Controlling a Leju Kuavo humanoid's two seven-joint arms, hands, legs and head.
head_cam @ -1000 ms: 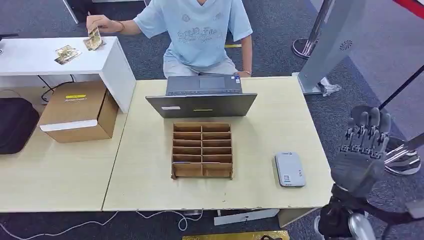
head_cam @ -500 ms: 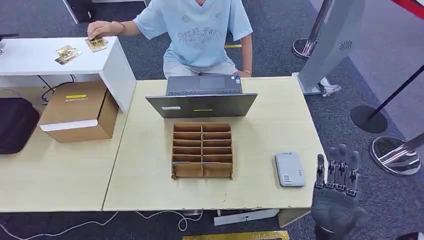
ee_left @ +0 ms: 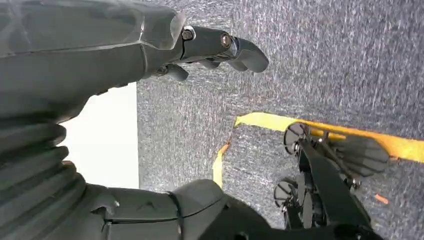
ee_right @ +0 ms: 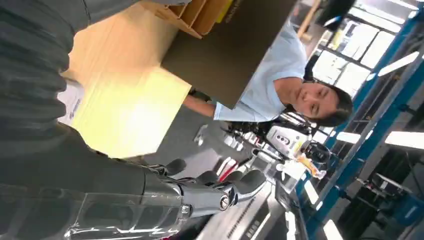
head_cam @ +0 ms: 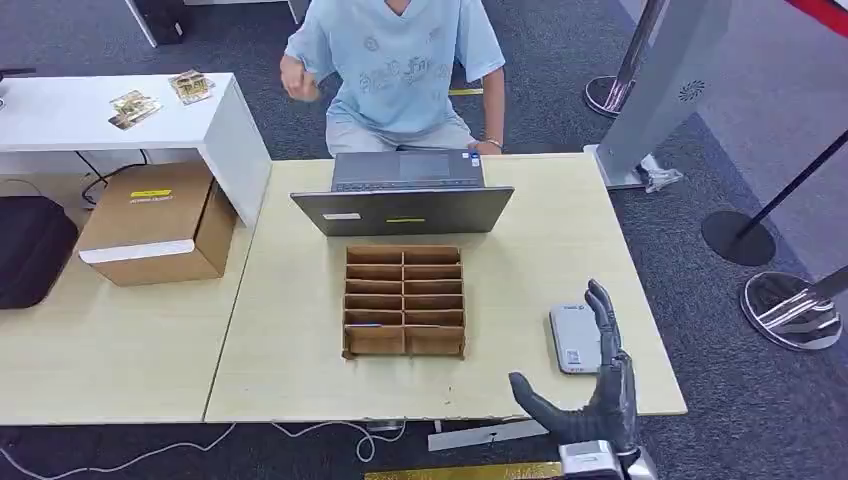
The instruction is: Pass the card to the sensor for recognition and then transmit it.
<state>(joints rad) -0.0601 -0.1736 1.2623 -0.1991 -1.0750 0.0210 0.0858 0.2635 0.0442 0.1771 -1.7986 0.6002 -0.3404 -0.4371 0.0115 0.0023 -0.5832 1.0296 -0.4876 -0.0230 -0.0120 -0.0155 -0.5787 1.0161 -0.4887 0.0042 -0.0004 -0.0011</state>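
Observation:
My right hand (head_cam: 598, 392) hovers at the table's front right edge, fingers spread and empty, just in front of the flat grey sensor (head_cam: 578, 338). In the right wrist view the same hand (ee_right: 165, 192) reaches out with nothing in it. Two groups of picture cards (head_cam: 134, 106) (head_cam: 190, 85) lie on the white side table (head_cam: 60, 125) at the far left. My left hand (ee_left: 125, 45) hangs over grey carpet, fingers apart, holding nothing.
A cardboard slot organizer (head_cam: 404, 300) stands mid-table, with a thin blue edge in one left slot. An open laptop (head_cam: 403, 195) is behind it, and a seated person (head_cam: 400, 60) behind that. A cardboard box (head_cam: 160, 220) sits left; stanchion bases (head_cam: 797, 310) stand right.
My right hand dropped from a raised position at the right and swung left to the table's front edge by the sensor. The person laid a card on the white table and drew the hand back.

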